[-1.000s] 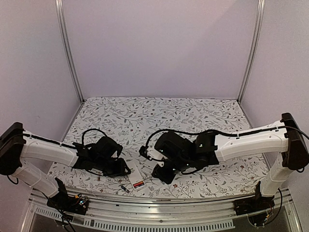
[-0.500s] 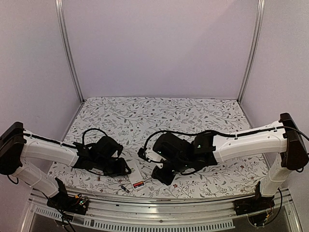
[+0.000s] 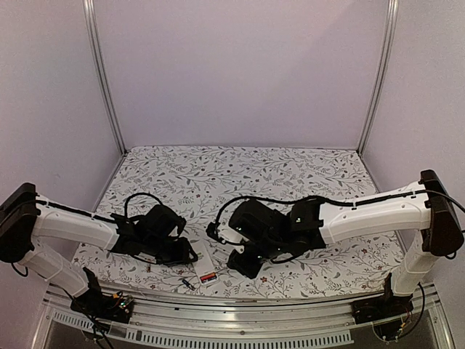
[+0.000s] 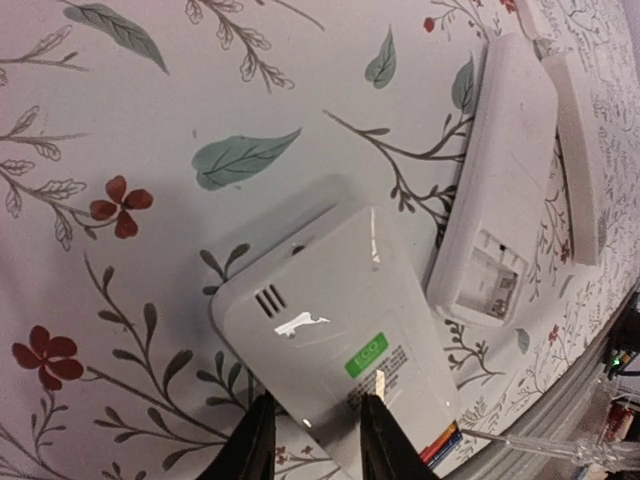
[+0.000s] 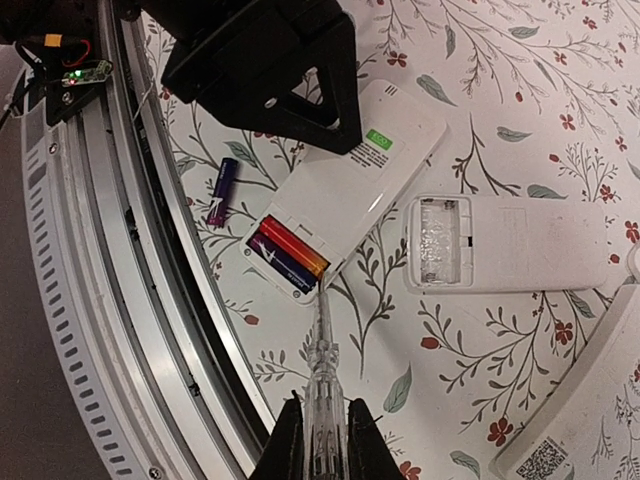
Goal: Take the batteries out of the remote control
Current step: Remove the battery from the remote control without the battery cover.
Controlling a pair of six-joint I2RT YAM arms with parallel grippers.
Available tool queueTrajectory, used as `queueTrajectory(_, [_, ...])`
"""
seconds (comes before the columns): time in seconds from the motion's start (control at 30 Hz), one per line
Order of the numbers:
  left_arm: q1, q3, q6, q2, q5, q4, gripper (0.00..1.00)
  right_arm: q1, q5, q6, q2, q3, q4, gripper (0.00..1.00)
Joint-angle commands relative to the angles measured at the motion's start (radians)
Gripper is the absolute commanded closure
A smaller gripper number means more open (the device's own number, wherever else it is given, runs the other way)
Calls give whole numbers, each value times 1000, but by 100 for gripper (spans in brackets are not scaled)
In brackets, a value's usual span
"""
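My left gripper (image 4: 314, 445) is part open at the glossy white plastic remote (image 5: 352, 185), its green sticker (image 5: 378, 139) reading, I think, "ECO". In its open bay lie red-orange and dark cylindrical batteries (image 5: 285, 252). My right gripper (image 5: 323, 445) clamps a clear ribbed plastic tool (image 5: 321, 365), tip at that bay's edge.

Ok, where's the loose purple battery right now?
In the right wrist view, the purple battery lies loose left of the open remote, beside the metal rail.
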Motion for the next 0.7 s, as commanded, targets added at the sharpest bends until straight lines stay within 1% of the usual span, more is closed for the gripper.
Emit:
queueTrajectory(0.0, [-17, 22, 13, 14, 1, -5, 71, 7, -3, -15, 28, 21, -17, 100])
queueTrajectory(0.43, [-18, 25, 16, 15, 4, -4, 71, 10, 9, -28, 48, 26, -27, 100])
queueTrajectory(0.67, [-20, 15, 10, 15, 14, -4, 71, 9, -5, 2, 36, -39, 65, 100])
